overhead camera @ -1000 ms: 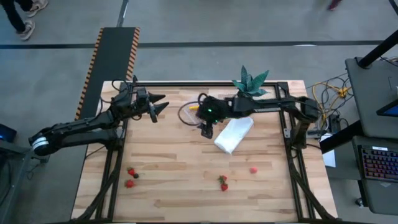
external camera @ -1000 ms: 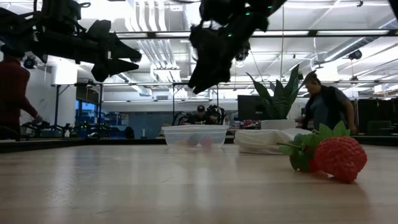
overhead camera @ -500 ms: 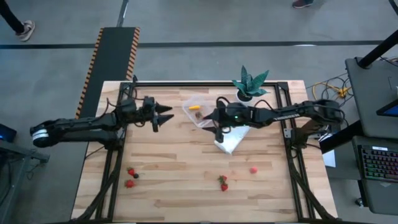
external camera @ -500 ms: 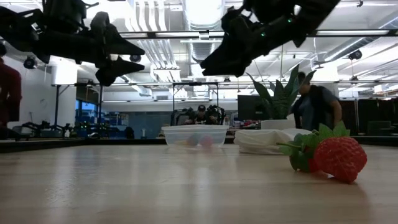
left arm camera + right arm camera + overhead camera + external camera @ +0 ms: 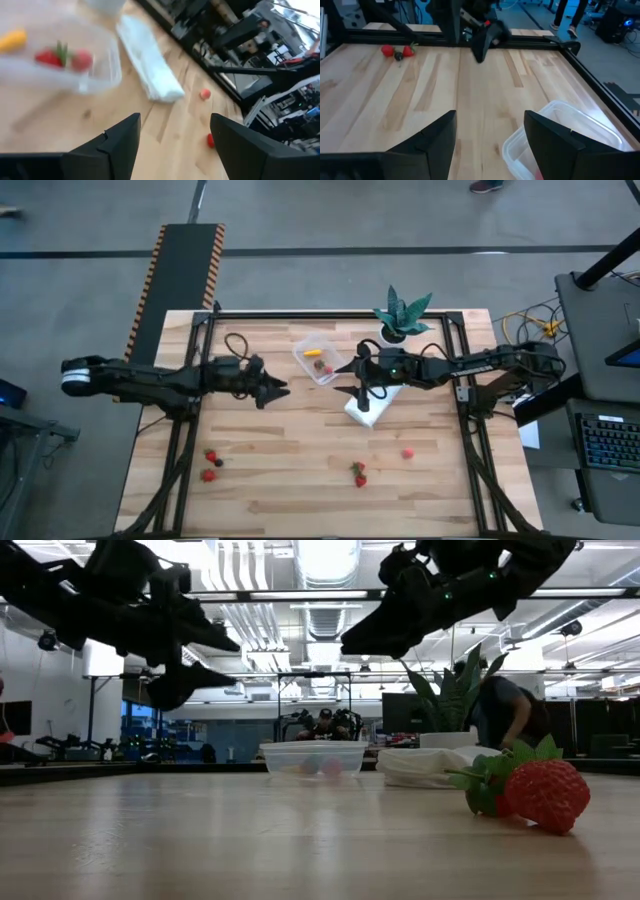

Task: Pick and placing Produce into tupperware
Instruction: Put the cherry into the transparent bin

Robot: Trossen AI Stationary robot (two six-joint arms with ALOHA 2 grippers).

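I see both arms raised above the wooden table (image 5: pixel 300 470). My left gripper (image 5: pixel 280 389) hangs beside the clear tupperware (image 5: pixel 317 359), fingers spread apart and empty. My right gripper (image 5: pixel 345 376) hovers over the folded white cloth (image 5: pixel 372 402), also spread and empty. The tub already holds two red pieces and a yellow one (image 5: pixel 12 39). Loose strawberries (image 5: pixel 209 465) lie close together at the near left, with another pair (image 5: pixel 358 473) and a pink piece (image 5: pixel 407 452) to the right. My worry: the grippers sit near each other, so reaching together could make them collide or knock the light tub.
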